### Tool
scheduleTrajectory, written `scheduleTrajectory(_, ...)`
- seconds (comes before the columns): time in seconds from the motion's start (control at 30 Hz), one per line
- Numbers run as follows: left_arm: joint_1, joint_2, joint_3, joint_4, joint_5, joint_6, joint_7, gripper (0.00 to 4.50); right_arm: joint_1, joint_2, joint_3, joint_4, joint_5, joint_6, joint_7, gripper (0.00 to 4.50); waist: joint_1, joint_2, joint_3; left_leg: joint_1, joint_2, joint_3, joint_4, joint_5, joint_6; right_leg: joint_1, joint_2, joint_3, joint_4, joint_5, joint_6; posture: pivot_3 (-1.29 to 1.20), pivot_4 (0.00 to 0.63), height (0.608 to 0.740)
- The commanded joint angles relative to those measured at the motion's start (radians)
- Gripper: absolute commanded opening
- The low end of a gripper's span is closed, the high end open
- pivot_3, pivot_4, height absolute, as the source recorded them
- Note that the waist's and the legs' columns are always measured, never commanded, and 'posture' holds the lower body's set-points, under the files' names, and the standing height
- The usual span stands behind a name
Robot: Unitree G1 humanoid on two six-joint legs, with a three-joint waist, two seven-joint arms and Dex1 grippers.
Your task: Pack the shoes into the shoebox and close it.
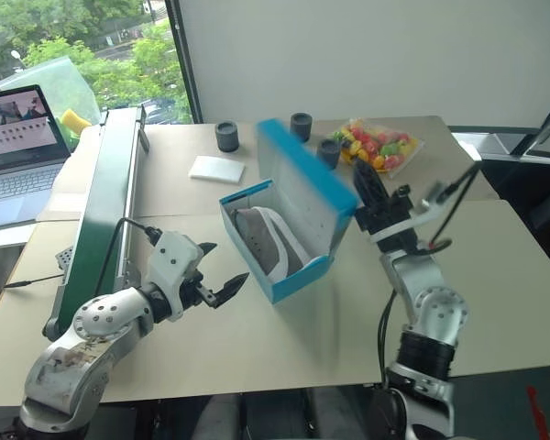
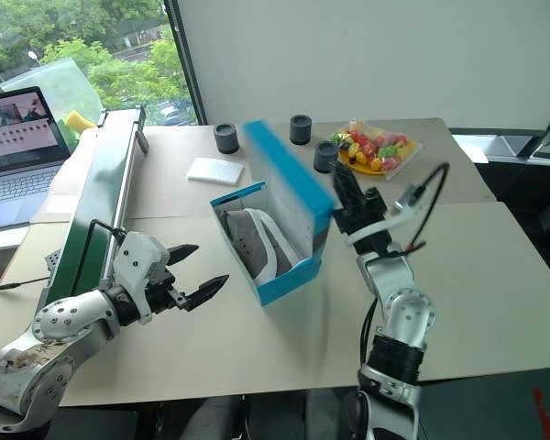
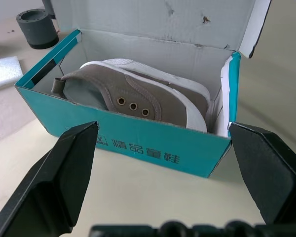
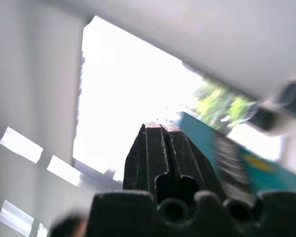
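beige table [image 1: 257,357] fills middle, seam across it. plain white wall [image 1: 367,55] at 12 to 2 o'clock. window [image 1: 73,46] at 10 to 11 o'clock, dark frame, green trees outside, daylight coming in. open laptop [image 1: 18,156] at 9 o'clock on side surface. dark floor [image 1: 532,183] at 3 o'clock.

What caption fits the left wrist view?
Open left gripper faces the open shoebox, shoes inside.
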Motion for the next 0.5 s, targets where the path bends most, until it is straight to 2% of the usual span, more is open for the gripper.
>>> scheduleTrajectory(0.03, 0.012, -0.009, 0.024, -0.053, -0.012, 0.000, 0.021, 4.50, -0.027, -0.121, 0.110, -0.059, -0.027, 0.065, 0.162, 0.03, 0.008, -0.001, -0.001, 0.000, 0.000, 0.000, 0.000, 0.000, 0.000, 0.000, 0.000, 0.000, -0.001, 0.000, 0.000, 0.00, 0.150, 0.740)
scheduleTrajectory(0.2, 0.033, -0.019, 0.036, -0.075, -0.013, 0.008, 0.045, 4.50, -0.228, -0.187, 0.250, 0.104, -0.271, 0.003, 0.147, 0.03, 0.007, -0.001, 0.000, 0.001, 0.000, 0.002, 0.001, 0.000, 0.000, 0.000, 0.001, 0.001, 0.000, 0.001, -0.001, 0.00, 0.150, 0.740)
scheduleTrajectory(0.37, 0.042, -0.033, 0.034, -0.079, -0.007, 0.006, 0.065, 4.50, -0.417, -0.117, 0.430, 0.422, -0.597, -0.104, 0.076, 0.03, 0.010, -0.001, -0.001, 0.002, 0.000, 0.002, 0.001, 0.000, 0.000, -0.001, 0.002, 0.001, 0.001, 0.001, -0.002, 0.00, 0.150, 0.740)
scheduleTrajectory(0.5, 0.049, -0.043, 0.032, -0.087, -0.003, 0.005, 0.081, 4.50, -0.504, -0.051, 0.556, 0.687, -0.781, -0.163, 0.116, 0.03, 0.012, -0.001, -0.001, -0.002, 0.000, 0.002, 0.000, 0.000, 0.000, -0.004, 0.001, 0.001, 0.001, 0.001, -0.002, 0.00, 0.150, 0.740)
